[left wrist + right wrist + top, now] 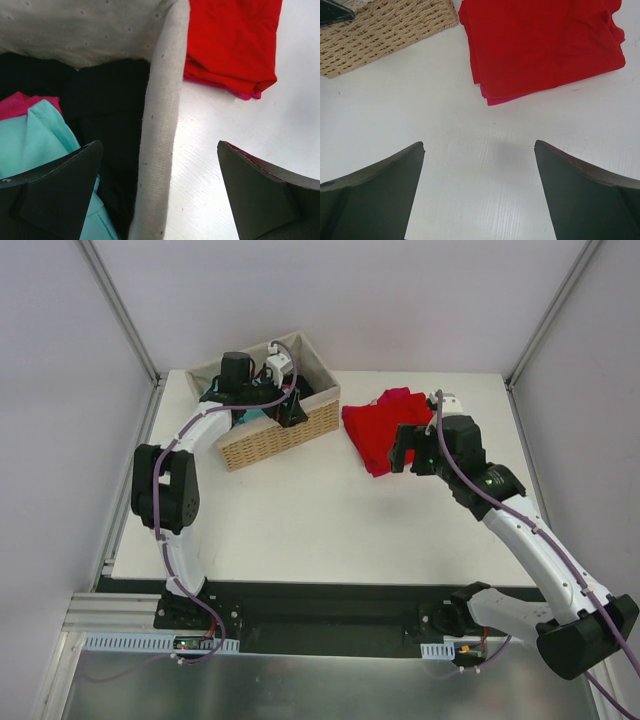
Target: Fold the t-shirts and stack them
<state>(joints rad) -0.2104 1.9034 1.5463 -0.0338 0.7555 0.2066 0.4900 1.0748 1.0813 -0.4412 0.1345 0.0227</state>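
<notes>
A folded red t-shirt (372,430) lies on the table right of the basket, on top of a magenta one whose edge (398,395) shows behind it. In the left wrist view a teal t-shirt (35,145), a black one (105,105) and a bit of magenta cloth (15,105) lie inside the basket. My left gripper (159,145) is open and empty, straddling the basket's lined rim (162,100); it also shows in the top view (292,412). My right gripper (479,145) is open and empty above bare table just in front of the red t-shirt (540,45).
The woven tan basket (275,435) with beige lining stands at the back left of the white table (300,530). The left arm reaches over it from the left. The table's back edge runs just behind the basket and the shirts.
</notes>
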